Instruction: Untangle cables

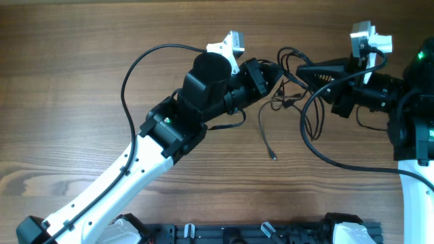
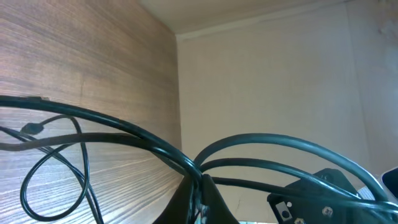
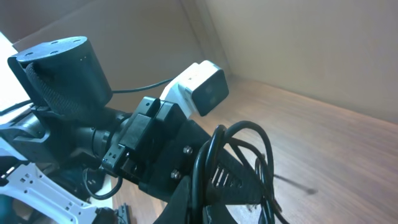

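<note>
Between two arm tips, right of surface point(image 1: 81, 54) centre: cables point(image 1: 286, 98) in loose tangle; left jaws closed, pinching several strands; right jaws closed on looped strands too. One cord trails from bundle toward robot base, plug end point(image 1: 272, 156) resting on wood.

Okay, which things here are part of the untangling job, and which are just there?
Part of the job:
the cables
left tool, pinching them
right tool, pinching them

Not part of it:
thick robot wiring
white camera mounts
wooden table
</note>
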Robot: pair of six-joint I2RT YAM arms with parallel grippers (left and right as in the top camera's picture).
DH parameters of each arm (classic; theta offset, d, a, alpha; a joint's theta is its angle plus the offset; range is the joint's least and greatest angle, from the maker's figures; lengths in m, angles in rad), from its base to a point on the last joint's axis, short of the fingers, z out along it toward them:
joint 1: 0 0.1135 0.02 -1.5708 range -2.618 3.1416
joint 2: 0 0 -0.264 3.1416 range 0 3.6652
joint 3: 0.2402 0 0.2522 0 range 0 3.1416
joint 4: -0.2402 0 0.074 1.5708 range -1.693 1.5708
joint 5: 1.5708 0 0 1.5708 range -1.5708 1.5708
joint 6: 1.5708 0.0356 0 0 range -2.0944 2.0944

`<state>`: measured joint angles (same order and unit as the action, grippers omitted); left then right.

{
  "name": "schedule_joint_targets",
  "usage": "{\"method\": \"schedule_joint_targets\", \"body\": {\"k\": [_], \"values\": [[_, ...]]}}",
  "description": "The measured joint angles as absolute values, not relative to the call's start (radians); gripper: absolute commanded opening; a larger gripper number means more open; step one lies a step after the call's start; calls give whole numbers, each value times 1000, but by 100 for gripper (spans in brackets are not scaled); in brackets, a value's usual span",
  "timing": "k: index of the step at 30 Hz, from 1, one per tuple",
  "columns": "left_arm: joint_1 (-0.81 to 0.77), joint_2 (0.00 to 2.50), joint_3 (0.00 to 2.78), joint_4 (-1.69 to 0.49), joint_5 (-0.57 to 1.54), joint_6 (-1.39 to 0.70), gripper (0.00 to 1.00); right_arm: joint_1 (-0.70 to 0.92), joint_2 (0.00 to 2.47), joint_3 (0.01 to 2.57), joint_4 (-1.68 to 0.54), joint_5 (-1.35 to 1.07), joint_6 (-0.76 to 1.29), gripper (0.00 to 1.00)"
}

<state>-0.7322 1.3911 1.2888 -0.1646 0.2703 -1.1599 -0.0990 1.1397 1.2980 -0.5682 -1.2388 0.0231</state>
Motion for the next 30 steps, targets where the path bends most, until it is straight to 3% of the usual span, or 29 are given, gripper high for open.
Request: {"method": "schedule_joint_targets", "body": {"k": [3,4,5,11,24,27,28,30], "values": [[-732,1391,1289,-168,261,-1139,4,-99,1140,1298,-590,-1238,23,5],[-732,1391,1289,-168,259,-1125,12,-99,1140,1298,-590,-1237,23,5],[-732,1391,1289,-168,259,-1110,32,-99,1140,1298,-590,-1238,23,5],[-732,1391,1289,-175,313,-1076,37,-99,1140,1298,-567,-1242,98,5],[-747,1391,1289,-103,343,-1083,27,-99,1140,1298,-431,-1252,426,5],[-747,1391,1289,-97,350,-1090,18,-99,1140,1298,-413,-1245,520,5],[-747,1391,1289,-96,354,-1098,8,-99,1140,1298,-411,-1239,547,5],[-747,1391,1289,-89,361,-1111,4,-99,1140,1298,-410,-1233,572,5]]}}
